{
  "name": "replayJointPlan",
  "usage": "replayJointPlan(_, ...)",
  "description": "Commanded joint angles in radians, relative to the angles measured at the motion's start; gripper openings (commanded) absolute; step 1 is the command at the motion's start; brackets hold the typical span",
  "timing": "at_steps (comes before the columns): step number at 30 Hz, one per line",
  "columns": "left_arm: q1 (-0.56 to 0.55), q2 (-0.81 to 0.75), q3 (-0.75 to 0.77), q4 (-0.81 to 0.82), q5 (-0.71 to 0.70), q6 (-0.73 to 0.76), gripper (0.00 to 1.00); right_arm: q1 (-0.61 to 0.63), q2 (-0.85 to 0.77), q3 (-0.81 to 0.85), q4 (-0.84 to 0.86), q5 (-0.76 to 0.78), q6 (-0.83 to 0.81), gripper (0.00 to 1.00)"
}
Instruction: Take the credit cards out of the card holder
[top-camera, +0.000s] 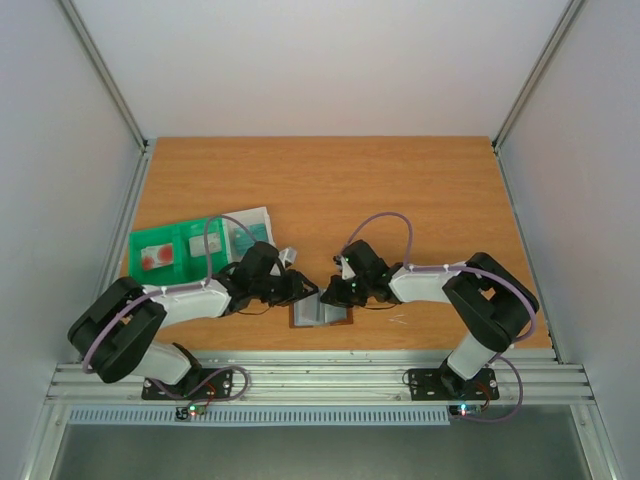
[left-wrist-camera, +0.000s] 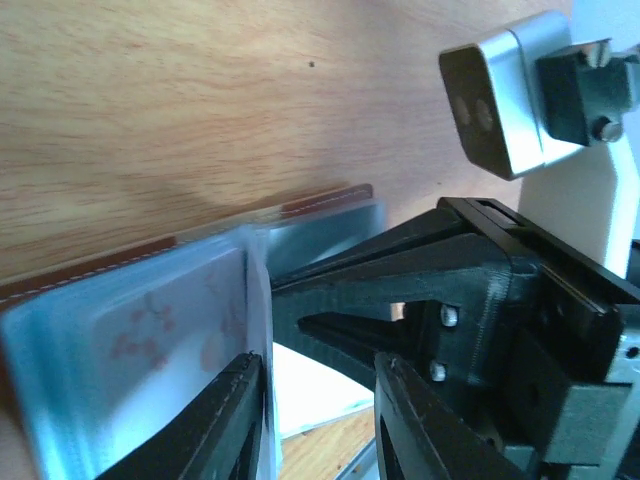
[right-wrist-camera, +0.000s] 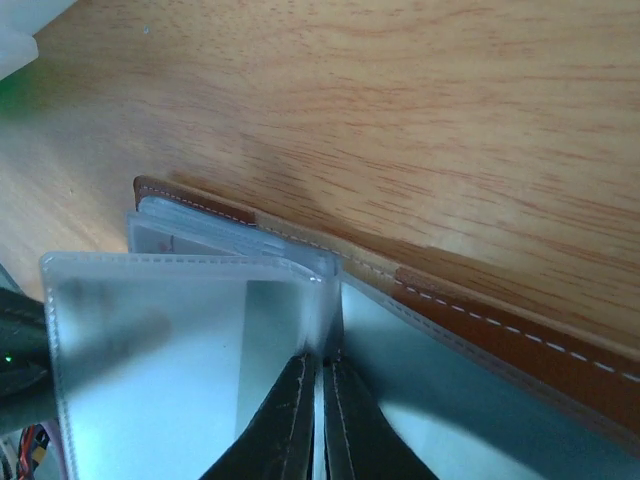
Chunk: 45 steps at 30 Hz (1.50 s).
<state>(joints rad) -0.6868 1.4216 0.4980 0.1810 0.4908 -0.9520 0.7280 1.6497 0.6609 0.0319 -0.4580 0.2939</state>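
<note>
The brown leather card holder (top-camera: 322, 315) lies open on the table near the front edge, between both grippers. My right gripper (right-wrist-camera: 322, 365) is shut on the edge of one of its clear sleeves (right-wrist-camera: 180, 350) and holds that sleeve up off the wallet's stitched brown edge (right-wrist-camera: 500, 320). My left gripper (left-wrist-camera: 320, 365) is open, with the same clear sleeve resting against its left finger (left-wrist-camera: 215, 425). That sleeve holds a white card with reddish marks (left-wrist-camera: 150, 335). The teal-green card is in the white piece at the right end of the green tray. The right gripper's black body (left-wrist-camera: 470, 290) is close to the right of the left one.
A green and clear compartment tray (top-camera: 160, 250) stands at the left, with a white piece (top-camera: 252, 226) at its right end. The aluminium rail (top-camera: 320, 378) runs along the table's front edge, just below the wallet. Grey walls enclose the sides.
</note>
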Motion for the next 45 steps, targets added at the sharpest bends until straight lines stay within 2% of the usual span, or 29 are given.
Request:
replayJointPlan(1, -0.022, -0.027, 0.033, 0.005, -0.013, 0.003, 0.33, -0.009, -0.031, -0.007, -0.062, 0.043, -0.014, 0.06)
replayJointPlan(8, -0.033, 0.03, 0.05, 0.015, -0.003, 0.007, 0.36, -0.029, -0.096, 0.028, -0.16, 0.053, -0.036, 0.12)
replayJointPlan(14, -0.066, 0.085, 0.097, 0.053, 0.018, -0.017, 0.39, -0.03, -0.12, 0.002, -0.17, 0.06, -0.041, 0.12)
replayJointPlan(27, -0.119, 0.224, 0.174, 0.141, 0.057, -0.04, 0.4, -0.074, -0.257, -0.017, -0.275, 0.216, -0.068, 0.16)
replayJointPlan(37, -0.122, 0.174, 0.174, 0.068, 0.013, 0.0, 0.4, -0.077, -0.347, 0.017, -0.388, 0.269, -0.079, 0.16)
replayJointPlan(45, -0.122, 0.16, 0.154, 0.184, 0.068, -0.029, 0.47, -0.076, -0.428, 0.044, -0.432, 0.255, -0.078, 0.16)
